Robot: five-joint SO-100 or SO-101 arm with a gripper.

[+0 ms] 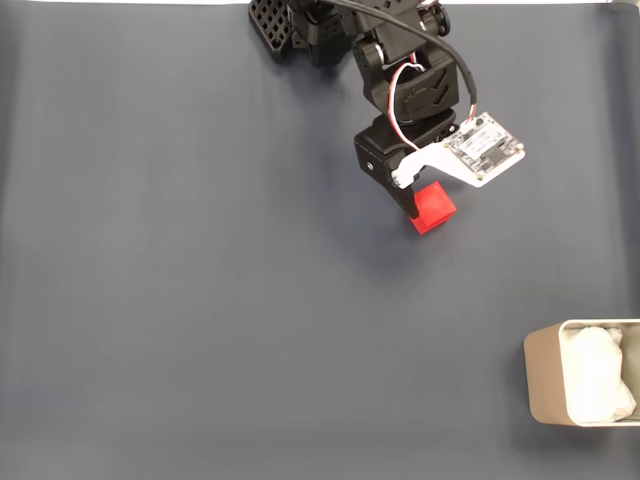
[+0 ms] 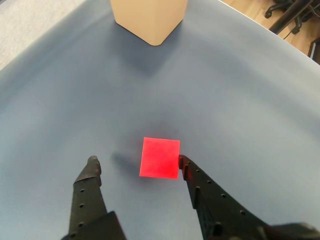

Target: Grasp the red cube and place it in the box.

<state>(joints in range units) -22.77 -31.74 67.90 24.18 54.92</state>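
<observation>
In the wrist view the fingers [image 2: 136, 162] are being held apart, with the red cube [image 2: 159, 157] lying between their tips on the dark blue-grey desk [image 2: 250, 100]. The right-hand finger [image 2: 200, 187] in that view is touching, or just about touching, the cube's lower right corner, while the left-hand finger [image 2: 90, 180] is being kept a little way off from the cube's left face. Nothing is being gripped; the cube is resting flat on the desk.

In the fixed view the black arm [image 1: 400, 90] is reaching down from the top edge, and the red cube [image 1: 433, 207] is being partly covered by the arm's lower end and by a white bracket carrying a small circuit board [image 1: 484, 148]. One finger is showing there, at the cube's left side.

The box [image 1: 545, 375] is sitting at the lower right edge of the fixed view, well apart from the cube, with white lumpy material [image 1: 597, 375] showing inside it. In the wrist view the box [image 2: 149, 17] is being seen at the top edge, beyond the cube.
</observation>
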